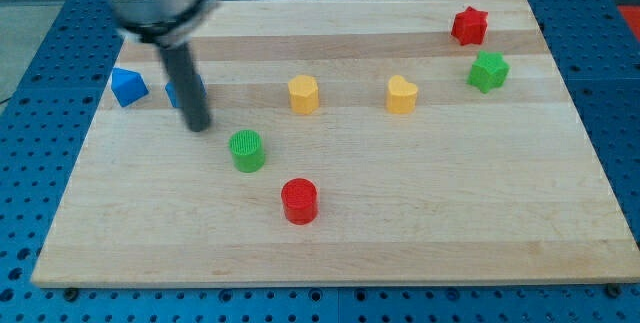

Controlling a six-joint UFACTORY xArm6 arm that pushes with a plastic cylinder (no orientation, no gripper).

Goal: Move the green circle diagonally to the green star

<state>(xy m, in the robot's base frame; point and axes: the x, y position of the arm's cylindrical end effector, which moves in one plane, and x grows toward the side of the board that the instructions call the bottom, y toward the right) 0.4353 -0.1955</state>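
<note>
Plainly, the green circle (246, 150), a small, light, rigid block likely to slide easily over the worktop (450, 213), sits just right of and below my tip (199, 126), which should push its lower-left side toward the far-off green star (488, 71); no claw exists.

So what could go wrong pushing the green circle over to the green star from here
My tip sits up-left of the green circle, so pushing now would likely send it down-right toward the red circle, not up-right to the green star. The two yellow blocks lie close to the direct path and could be clipped. A round block may also slip off my tip.
</note>
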